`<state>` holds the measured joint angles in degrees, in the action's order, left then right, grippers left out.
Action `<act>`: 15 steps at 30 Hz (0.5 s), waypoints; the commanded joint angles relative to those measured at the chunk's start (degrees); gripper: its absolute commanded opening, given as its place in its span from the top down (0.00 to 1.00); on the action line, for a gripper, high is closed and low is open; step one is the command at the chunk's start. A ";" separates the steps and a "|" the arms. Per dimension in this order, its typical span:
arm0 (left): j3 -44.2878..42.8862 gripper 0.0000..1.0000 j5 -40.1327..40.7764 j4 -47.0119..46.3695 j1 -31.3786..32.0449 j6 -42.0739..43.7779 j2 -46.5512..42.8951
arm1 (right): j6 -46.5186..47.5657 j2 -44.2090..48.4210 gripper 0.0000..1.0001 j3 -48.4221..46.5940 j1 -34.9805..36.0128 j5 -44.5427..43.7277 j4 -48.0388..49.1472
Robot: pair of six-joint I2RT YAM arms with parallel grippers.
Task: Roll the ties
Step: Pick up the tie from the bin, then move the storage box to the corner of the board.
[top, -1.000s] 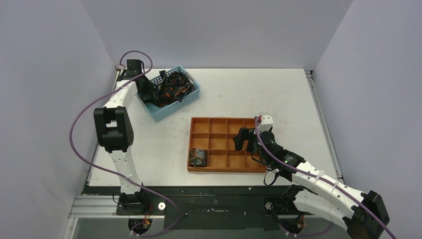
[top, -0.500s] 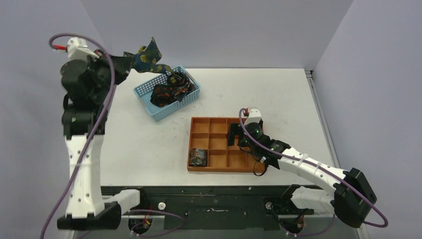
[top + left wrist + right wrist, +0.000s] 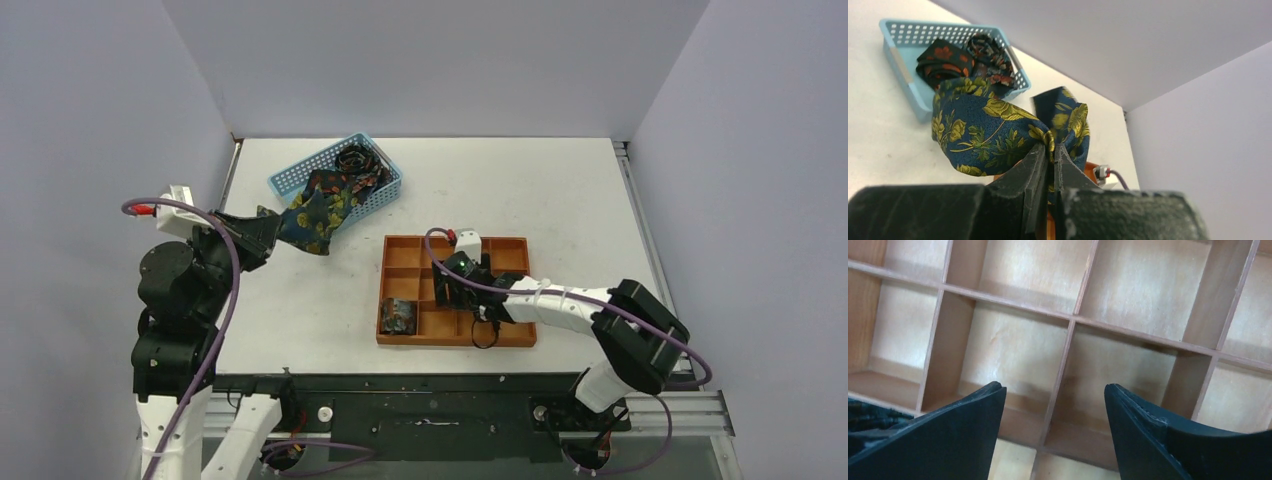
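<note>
Pinching a blue leaf-print tie [image 3: 983, 132] tight, the left gripper [image 3: 1049, 150] holds it up off the table, its tail trailing to the blue basket [image 3: 296, 177] where other ties [image 3: 358, 162] lie. The right gripper [image 3: 1053, 400] hovers spread wide, grasping nothing, over the orange tray [image 3: 402, 243]; 1 rolled tie [image 3: 398, 316] sits in its near-left compartment.

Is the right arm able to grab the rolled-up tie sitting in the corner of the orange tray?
Probably yes. The right gripper hangs open over the tray, close to the rolled tie, and nothing covers it.
</note>
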<state>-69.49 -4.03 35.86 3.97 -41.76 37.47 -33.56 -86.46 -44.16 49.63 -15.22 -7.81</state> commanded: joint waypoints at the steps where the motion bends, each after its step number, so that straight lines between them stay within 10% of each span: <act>1: 2.04 1.00 1.74 -0.24 1.61 0.58 -2.69 | -2.04 -3.61 0.36 -4.56 -0.60 -6.83 -0.22; 6: 4.46 1.00 -0.40 -2.98 2.59 -0.21 -2.81 | -0.58 -10.13 0.65 -9.21 -7.93 -6.54 0.06; 15: 4.58 1.00 -3.28 -6.00 3.73 -0.10 -0.64 | 5.07 -30.39 0.73 -37.88 -21.33 -5.79 -6.27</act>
<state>-64.23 -5.17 35.48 7.11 -41.80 35.90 -31.55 -109.45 -68.88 33.01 -17.91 -12.78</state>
